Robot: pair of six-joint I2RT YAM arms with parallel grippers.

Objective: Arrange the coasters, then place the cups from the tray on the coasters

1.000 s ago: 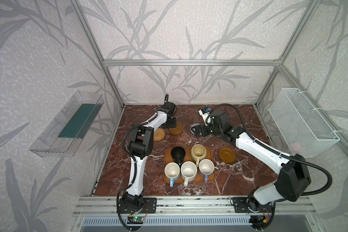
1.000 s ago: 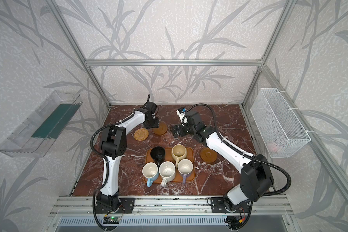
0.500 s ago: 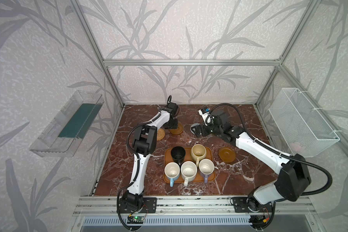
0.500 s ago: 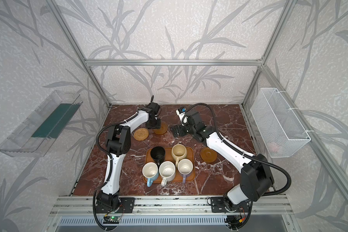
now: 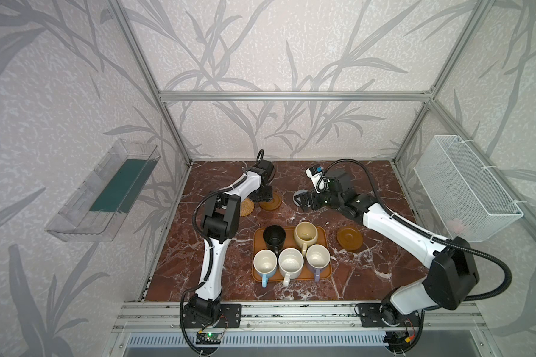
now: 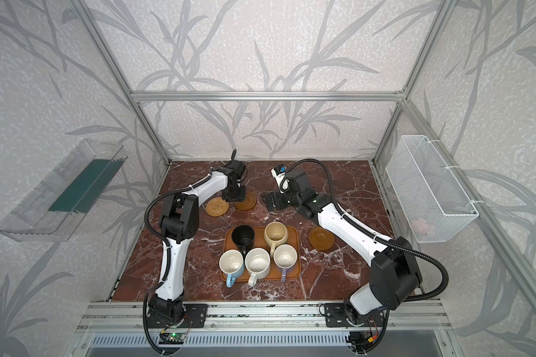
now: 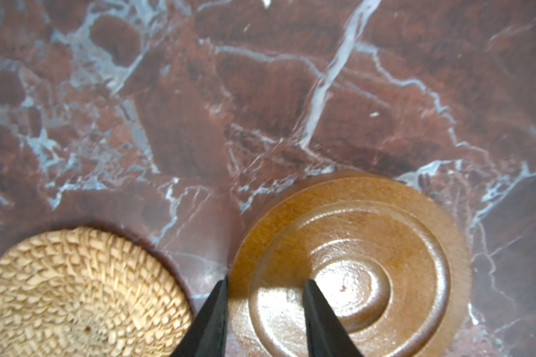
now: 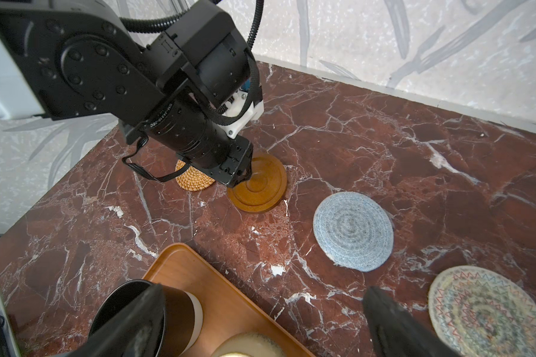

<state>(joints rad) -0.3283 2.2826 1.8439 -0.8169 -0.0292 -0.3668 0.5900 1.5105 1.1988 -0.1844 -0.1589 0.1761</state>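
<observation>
A: Where is my left gripper against the brown coaster?

B: On it. In both top views I put the gripper at the coaster's 10 o'clock rim. That's at the back of the table, 11 o'clock from the tray. In the wrist view the fingers straddle the rim, one outside and one in the dish.

A: Clamped?

B: Can't tell. The jaws are narrow with the rim between them, but I can't see pad contact and I see no lift.

A: Long axis?

B: None, it's a round disc. What matters is that the pinch line crosses the rim. The rattan coaster sits at its 9 o'clock, just beside it, with a sliver of table between. I judge a slide toward 9 would bump it. Toward 3 there's more room before the blue coaster.

A: Right gripper?

B: Spread wide and empty. It hovers off at the brown coaster's 3 o'clock, near the blue one and well apart from the brown. The left arm is clearly the nearer.

A: And the rest?

B: The cream coaster is beside the blue. The second brown coaster is at the tray's 3 o'clock. All five cups are on the tray, none on a coaster.
</observation>
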